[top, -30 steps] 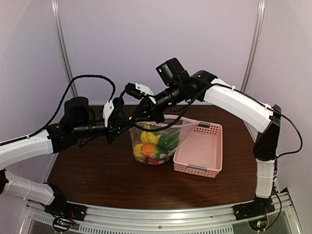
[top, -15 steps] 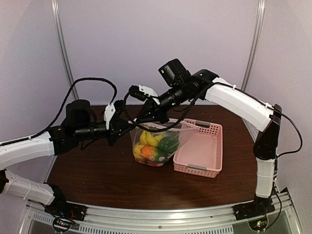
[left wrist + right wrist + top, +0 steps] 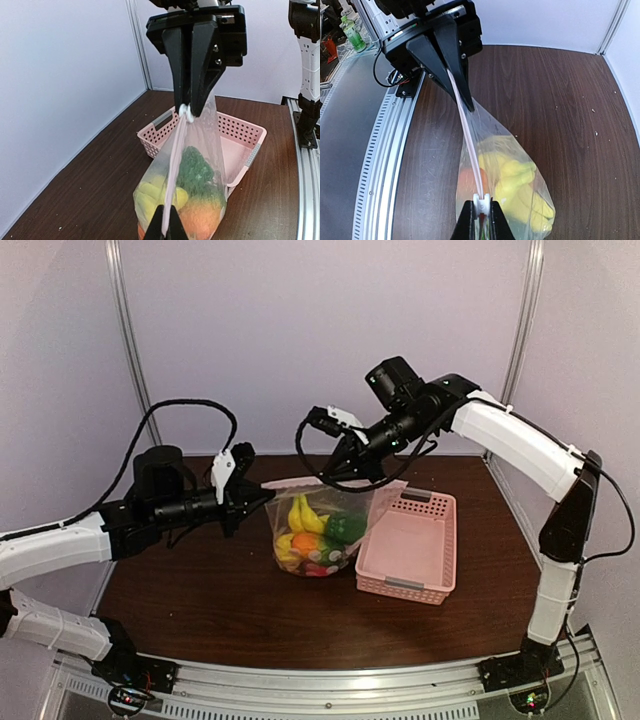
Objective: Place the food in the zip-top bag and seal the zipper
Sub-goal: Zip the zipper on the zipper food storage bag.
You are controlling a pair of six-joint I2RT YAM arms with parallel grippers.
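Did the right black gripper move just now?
Yes. The right black gripper slid rightward along the thin whitish zipper, nearer the pink slatted plastic basket.

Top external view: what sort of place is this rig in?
Probably a lab robot booth: plain pale wall panels with a metal post, a wood-grain table, an aluminium rail at its near edge.

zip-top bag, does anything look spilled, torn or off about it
Nothing stands out. The zip-top bag is held upright beside the pink basket with the food inside it. The zipper runs straight and taut between the left gripper and the right gripper, both shut on it.
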